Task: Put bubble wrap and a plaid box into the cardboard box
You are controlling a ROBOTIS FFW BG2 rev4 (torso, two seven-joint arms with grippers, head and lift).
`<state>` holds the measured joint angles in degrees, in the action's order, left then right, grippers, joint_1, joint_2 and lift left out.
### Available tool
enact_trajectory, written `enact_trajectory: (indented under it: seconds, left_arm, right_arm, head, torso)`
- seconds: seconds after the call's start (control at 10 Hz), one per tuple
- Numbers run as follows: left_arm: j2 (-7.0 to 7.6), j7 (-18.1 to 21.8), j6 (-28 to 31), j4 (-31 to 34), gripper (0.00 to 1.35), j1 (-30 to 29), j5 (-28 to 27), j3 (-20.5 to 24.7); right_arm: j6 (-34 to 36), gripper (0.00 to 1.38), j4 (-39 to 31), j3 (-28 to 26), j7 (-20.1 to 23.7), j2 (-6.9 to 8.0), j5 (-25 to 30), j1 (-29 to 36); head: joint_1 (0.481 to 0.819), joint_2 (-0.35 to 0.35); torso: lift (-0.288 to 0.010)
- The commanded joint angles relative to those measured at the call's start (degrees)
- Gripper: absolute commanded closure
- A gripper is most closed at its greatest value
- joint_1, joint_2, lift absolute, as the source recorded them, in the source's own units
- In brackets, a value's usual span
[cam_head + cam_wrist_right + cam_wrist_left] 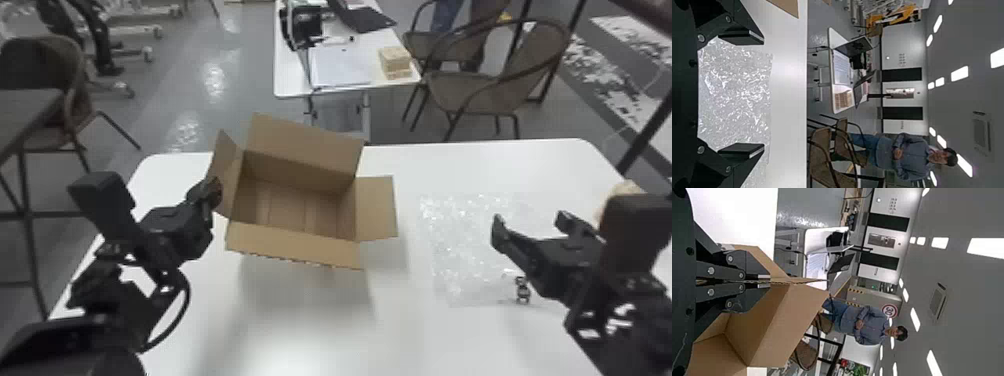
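My left gripper (pixel 212 192) is at the cardboard box's (pixel 292 248) left flap. In the left wrist view my left gripper (pixel 764 281) is shut on that flap of the cardboard box (pixel 793 313). The box stands on the table with its flaps spread and its inside bare. Over the bubble wrap (pixel 465 250), my right gripper (pixel 527 225) stands open with nothing held. The right wrist view has my right gripper (pixel 764 94) with fingers wide apart and the flat bubble wrap (pixel 734 94) behind them.
A light tan object (pixel 622 190) sits partly hidden behind the right arm at the table's right edge. The white table (pixel 310 330) carries the box and wrap. Beyond it are a second table (pixel 295 82) with a wooden block stack (pixel 395 61) and chairs (pixel 470 95).
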<state>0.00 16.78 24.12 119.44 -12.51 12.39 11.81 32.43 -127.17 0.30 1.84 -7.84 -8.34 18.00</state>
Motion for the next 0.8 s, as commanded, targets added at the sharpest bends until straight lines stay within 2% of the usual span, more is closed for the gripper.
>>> enact_trajectory:
  seconds: [0.0,0.1,0.4,0.7]
  left_arm:
    - [-0.15,-0.1,0.0,0.0,1.22,0.4,0.0,-0.3]
    - [-0.15,-0.1,0.0,0.0,1.22,0.5,0.0,-0.3]
    - [-0.15,-0.3,0.0,-0.1,1.22,0.7,0.0,-0.8]
    - [-0.15,-0.3,-0.1,-0.3,1.22,0.7,0.3,-1.0]
  right_arm:
    - [20.9,0.32,-3.6,-2.2,1.9,-0.33,1.5,-7.7]
    - [28.7,0.32,-3.0,-2.5,4.8,-0.86,3.8,-11.8]
    - [47.9,0.32,2.8,-3.2,8.6,-2.09,4.7,-24.4]
    - [51.6,0.32,13.4,-3.1,9.7,-3.41,1.5,-30.8]
  head:
    - [0.695,0.052]
    - [0.695,0.036]
    - [0.695,0.007]
    - [0.695,-0.013]
  torso:
    - [-0.104]
    - [-0.104]
    - [-0.104]
    - [-0.104]
